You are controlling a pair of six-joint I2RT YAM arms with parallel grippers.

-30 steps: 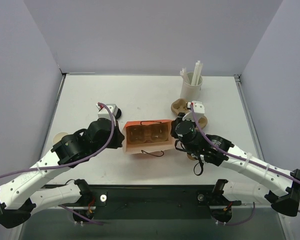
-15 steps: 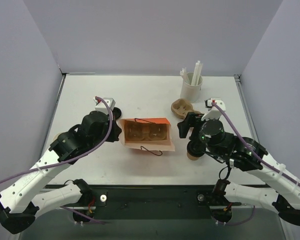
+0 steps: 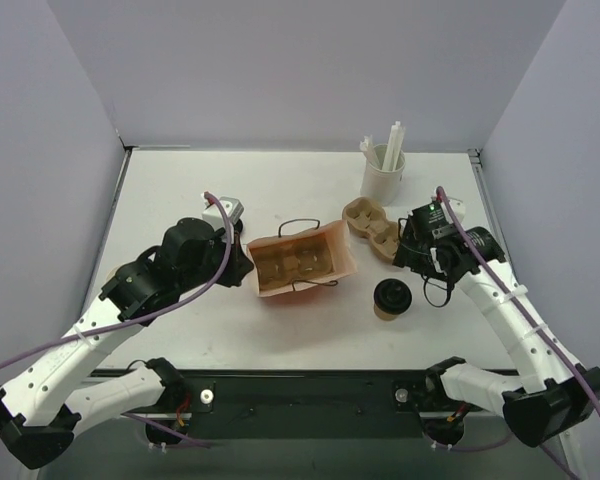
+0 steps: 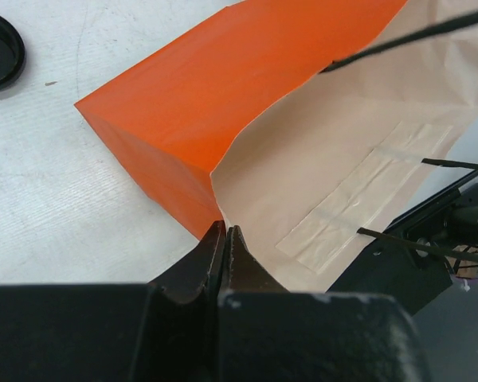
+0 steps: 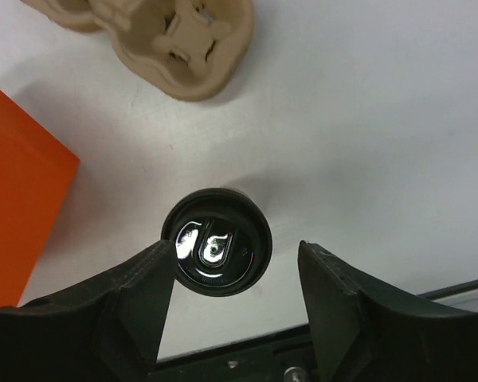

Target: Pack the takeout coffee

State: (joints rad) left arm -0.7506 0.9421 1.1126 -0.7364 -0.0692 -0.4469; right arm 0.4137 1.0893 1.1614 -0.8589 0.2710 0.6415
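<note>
The right gripper (image 5: 235,267) has just let go and hangs open above the coffee (image 3: 392,297), which stands on the table (image 3: 180,190) near the bag (image 3: 302,262), unpacked, while the left gripper (image 4: 225,239) pinches the bag

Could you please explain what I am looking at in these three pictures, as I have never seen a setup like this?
Two robot arms are bolted at the near edge of a table. One picture looks down from above. The other two come from a camera on each wrist. On the table are an orange bag, a lidded takeout coffee, a pulp cup carrier and a white cup of sticks. The left gripper pinches the bag's edge. The right gripper is open above the coffee, holding nothing.
</note>
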